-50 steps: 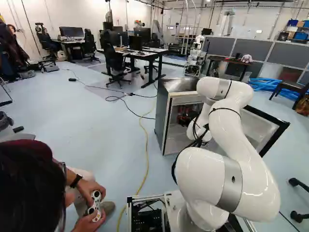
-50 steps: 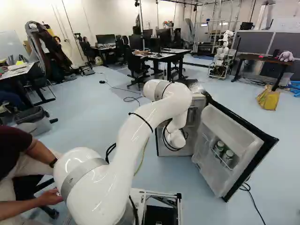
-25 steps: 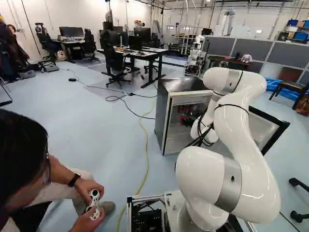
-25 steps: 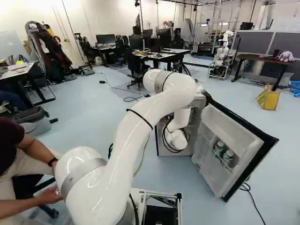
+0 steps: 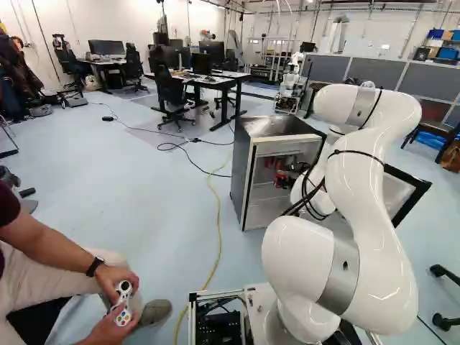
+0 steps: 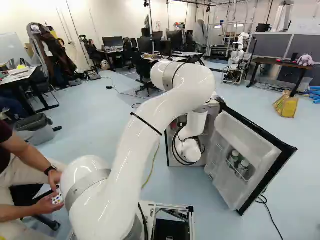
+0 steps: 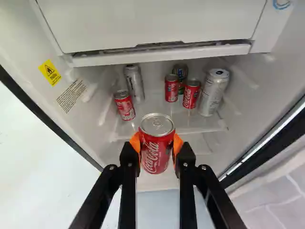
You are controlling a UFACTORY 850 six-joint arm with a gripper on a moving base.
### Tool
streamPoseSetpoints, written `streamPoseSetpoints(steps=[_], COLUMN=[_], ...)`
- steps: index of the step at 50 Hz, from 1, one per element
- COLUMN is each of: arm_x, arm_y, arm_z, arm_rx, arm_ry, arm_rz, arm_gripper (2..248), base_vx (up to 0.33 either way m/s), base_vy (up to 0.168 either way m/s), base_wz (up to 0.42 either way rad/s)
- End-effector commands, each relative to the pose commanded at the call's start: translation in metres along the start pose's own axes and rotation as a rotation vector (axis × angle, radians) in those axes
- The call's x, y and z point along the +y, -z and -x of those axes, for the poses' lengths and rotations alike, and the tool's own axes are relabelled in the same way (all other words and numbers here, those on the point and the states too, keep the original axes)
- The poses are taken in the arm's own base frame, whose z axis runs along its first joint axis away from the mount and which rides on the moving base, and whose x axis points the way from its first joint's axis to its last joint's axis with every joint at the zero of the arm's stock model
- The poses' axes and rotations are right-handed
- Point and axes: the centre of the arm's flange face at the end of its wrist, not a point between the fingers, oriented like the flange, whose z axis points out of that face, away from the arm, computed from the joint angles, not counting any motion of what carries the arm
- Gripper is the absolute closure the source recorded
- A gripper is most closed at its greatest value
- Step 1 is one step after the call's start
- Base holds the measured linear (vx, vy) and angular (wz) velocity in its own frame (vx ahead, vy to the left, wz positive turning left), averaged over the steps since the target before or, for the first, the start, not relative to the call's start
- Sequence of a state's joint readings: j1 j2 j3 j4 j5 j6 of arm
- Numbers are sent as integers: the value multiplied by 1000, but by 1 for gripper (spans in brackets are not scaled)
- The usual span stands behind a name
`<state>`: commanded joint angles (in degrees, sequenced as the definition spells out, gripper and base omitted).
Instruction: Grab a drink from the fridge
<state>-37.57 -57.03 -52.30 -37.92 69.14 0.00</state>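
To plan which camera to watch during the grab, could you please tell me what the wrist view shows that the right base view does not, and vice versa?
Only the wrist view: the gripper shut on a red can, two tall silver cans, and a yellow label.
Only the right base view: two containers in the door rack, and hands holding a controller.
Both: part of the fridge's inside.

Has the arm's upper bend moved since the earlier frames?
Yes: in the left base view, the upper bend has shifted up and right against the fridge.
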Motion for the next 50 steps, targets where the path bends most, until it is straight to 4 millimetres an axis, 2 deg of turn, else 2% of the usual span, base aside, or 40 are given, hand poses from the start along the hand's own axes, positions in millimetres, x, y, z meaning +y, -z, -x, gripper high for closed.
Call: streamPoseSetpoints(steps=[24,50], arm_x=[-5,-9], arm_y=[58,78], arm_z=[-16,-44], arm_rx=[-11,19], arm_ry=[-34,-13], arm_rz=[47,60], arm_gripper=[164,164], base_vx=[0,0], base_vy=[0,0], base_wz=[0,0])
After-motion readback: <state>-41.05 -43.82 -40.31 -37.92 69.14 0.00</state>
